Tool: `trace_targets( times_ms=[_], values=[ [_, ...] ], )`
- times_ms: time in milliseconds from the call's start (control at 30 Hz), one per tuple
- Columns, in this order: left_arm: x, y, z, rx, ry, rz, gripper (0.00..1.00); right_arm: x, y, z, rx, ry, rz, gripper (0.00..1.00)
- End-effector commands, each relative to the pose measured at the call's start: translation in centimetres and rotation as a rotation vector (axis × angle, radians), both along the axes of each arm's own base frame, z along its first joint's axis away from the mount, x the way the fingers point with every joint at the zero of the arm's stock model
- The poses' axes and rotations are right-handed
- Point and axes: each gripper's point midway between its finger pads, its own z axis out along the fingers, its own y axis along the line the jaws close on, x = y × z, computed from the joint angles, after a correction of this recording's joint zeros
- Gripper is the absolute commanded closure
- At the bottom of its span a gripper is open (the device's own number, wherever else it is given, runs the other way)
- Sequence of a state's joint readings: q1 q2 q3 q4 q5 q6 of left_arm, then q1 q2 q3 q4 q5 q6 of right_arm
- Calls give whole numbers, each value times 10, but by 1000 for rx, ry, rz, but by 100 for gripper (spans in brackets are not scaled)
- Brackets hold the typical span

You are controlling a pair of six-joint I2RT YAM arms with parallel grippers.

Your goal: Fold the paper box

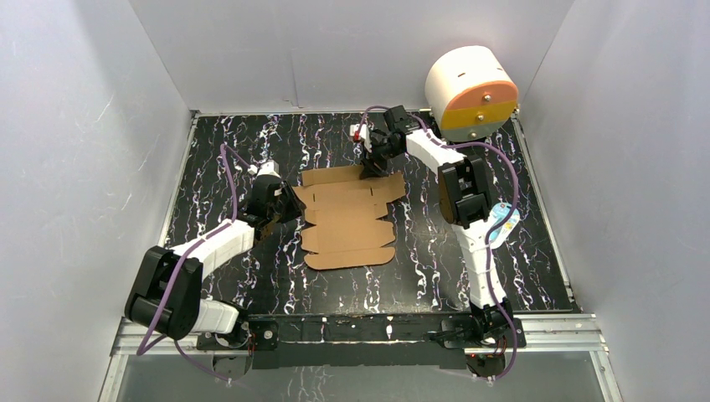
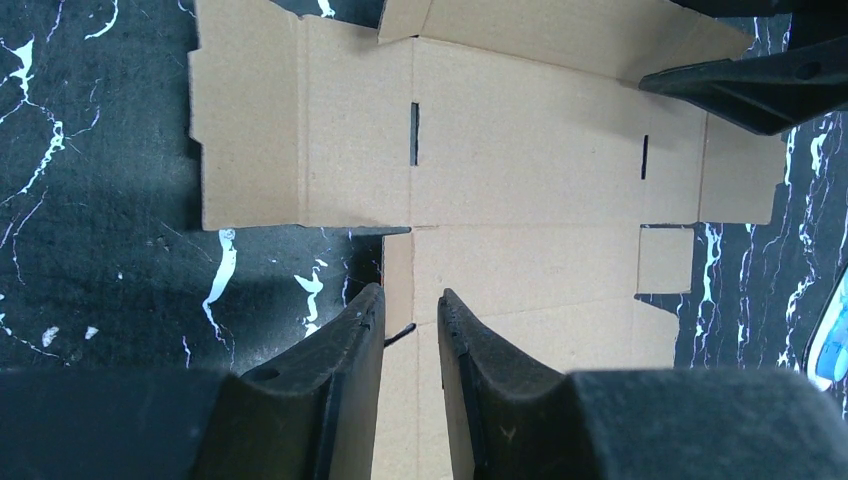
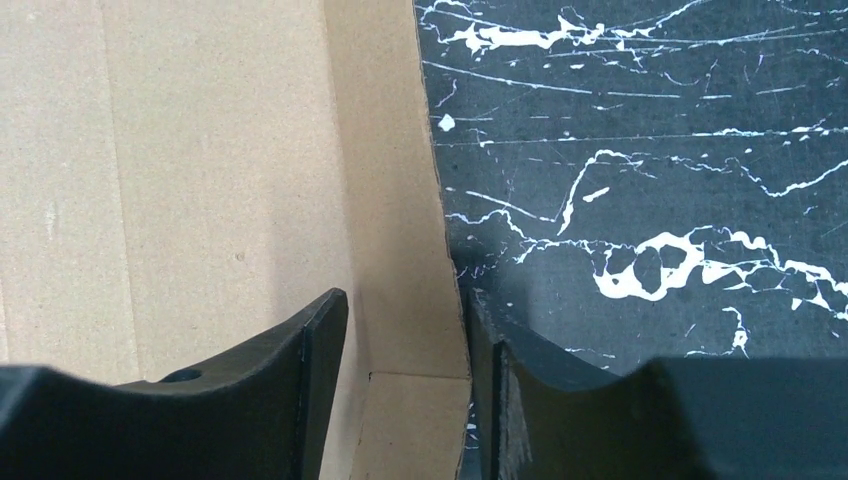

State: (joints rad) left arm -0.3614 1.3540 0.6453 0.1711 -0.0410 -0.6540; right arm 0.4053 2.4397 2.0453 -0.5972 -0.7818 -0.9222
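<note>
The paper box (image 1: 347,222) is a flat brown die-cut cardboard sheet with flaps and slots, lying mid-table. My left gripper (image 1: 280,207) is at the sheet's left edge. In the left wrist view its jaws (image 2: 410,292) stand narrowly apart just above the cardboard (image 2: 520,150), with nothing held between them. My right gripper (image 1: 374,165) is at the sheet's far edge. In the right wrist view its jaws (image 3: 405,295) are apart and straddle the edge flap of the cardboard (image 3: 200,180), with the right finger (image 3: 500,360) against the flap's outer edge.
A white cylinder with an orange-and-yellow face (image 1: 470,90) stands at the back right, behind the right arm. Grey walls enclose the black marbled table (image 1: 234,142) on three sides. The right gripper's finger (image 2: 750,85) shows at the top right of the left wrist view.
</note>
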Motion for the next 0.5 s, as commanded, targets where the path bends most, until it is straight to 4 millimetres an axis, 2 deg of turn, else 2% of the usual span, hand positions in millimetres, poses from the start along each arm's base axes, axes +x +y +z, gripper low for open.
trace_targets(
  times_ms=[0, 200, 467],
  values=[
    [3, 3, 1, 13, -8, -1, 75, -4, 9, 23, 66, -18, 70, 48],
    [3, 3, -1, 17, -4, -3, 75, -7, 6, 25, 56, -19, 81, 70],
    [1, 3, 5, 4, -22, 0, 75, -22, 5, 56, 87, -166, 132, 93]
  ],
)
